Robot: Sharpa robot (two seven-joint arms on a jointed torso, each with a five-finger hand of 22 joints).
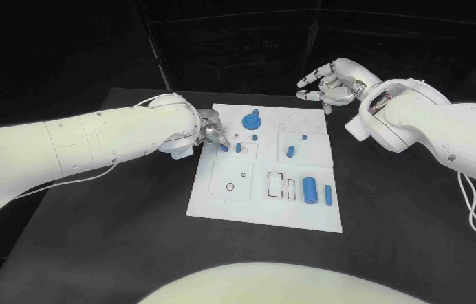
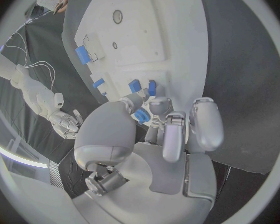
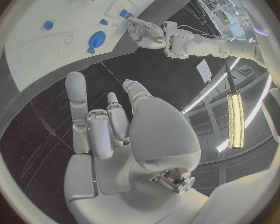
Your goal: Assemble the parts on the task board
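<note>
The white task board (image 1: pixel 266 204) lies in the middle of the black table. My left hand (image 1: pixel 211 133) hangs over the board's far left part and pinches a small blue part (image 2: pixel 142 116) between thumb and a finger, just above the plate. Two small blue pegs (image 2: pixel 134 86) stand in the board right in front of those fingertips. My right hand (image 1: pixel 332 84) is raised beyond the board's far right corner, fingers apart and holding nothing; the right wrist view shows its palm (image 3: pixel 109 129) well above the board (image 3: pixel 59 45).
A round blue disc part (image 1: pixel 252 120) sits at the board's far middle. A short peg (image 1: pixel 291 150) stands right of centre. A blue cylinder (image 1: pixel 310 189) and a thin blue bar (image 1: pixel 328 194) lie near the right edge. Black table surrounds the board.
</note>
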